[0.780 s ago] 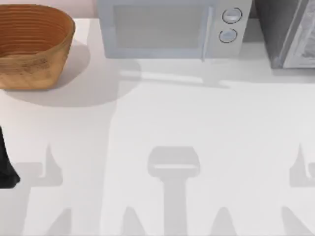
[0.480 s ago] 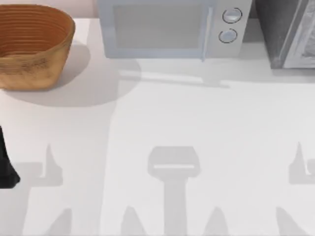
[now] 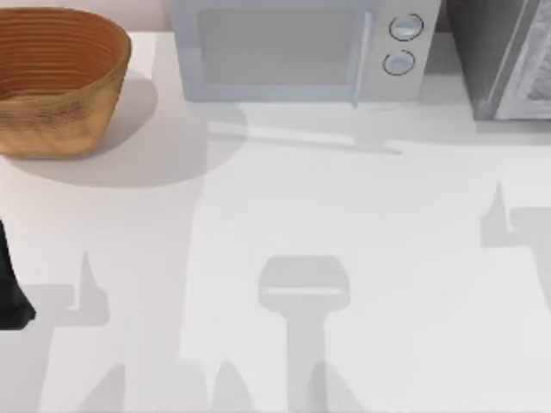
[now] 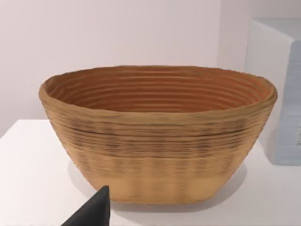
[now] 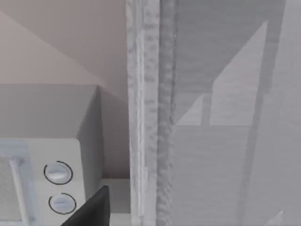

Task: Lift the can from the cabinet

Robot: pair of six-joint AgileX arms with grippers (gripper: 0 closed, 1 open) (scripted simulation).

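The left arm (image 3: 12, 288) sits parked at the table's left edge facing the ribbed woven tan basket (image 4: 157, 134), while the right wrist view faces the tall grey cabinet (image 5: 211, 113) (beside the pale grey microwave (image 3: 297, 52)).

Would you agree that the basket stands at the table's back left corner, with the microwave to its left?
Not quite: the basket does stand at the table's back left corner, but the microwave is to its right, not its left. The top view shows this.
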